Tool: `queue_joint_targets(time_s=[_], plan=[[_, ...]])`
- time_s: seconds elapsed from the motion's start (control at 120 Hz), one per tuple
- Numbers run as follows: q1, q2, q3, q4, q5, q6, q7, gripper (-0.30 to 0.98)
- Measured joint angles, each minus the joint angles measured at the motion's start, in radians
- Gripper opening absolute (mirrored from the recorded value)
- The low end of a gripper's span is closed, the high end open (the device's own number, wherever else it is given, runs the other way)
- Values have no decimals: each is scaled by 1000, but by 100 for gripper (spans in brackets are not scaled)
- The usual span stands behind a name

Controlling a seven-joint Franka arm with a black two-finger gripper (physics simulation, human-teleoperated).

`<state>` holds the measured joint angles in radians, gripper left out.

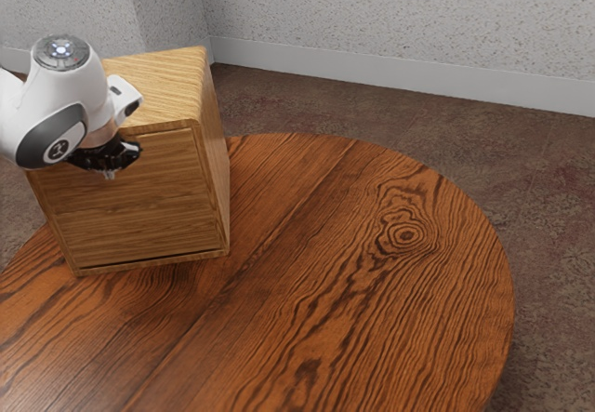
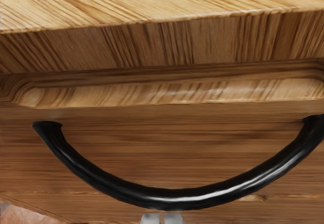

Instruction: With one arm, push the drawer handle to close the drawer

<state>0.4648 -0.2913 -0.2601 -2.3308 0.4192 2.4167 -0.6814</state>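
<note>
My claw (image 1: 109, 174) is closed, tips together, at the front of the drawer (image 1: 139, 212), right by the curved black handle (image 2: 172, 199). Can't tell if they touch. Drawer's in the wooden cabinet (image 1: 163, 68), near the desk (image 1: 325, 245) edge, exterior view's upper left. Can't confirm it's fully home.
</note>
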Motion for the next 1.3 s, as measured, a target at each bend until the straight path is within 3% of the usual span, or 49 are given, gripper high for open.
queue_joint_targets(time_s=[0.108, 0.475, 0.758, 0.942, 1.133, 1.3], plan=[[-10, -17, 3, -1, -17, -38, -1, -10], [-127, -180, 4, 1, -190, -342, -2, -10], [-169, -180, 3, 188, -230, -523, 15, -10], [-155, -95, 4, 435, -233, -645, 87, -9], [-138, -43, -4, 508, -238, -729, 194, 32], [-143, -34, -5, 504, -239, -759, 262, 52]])
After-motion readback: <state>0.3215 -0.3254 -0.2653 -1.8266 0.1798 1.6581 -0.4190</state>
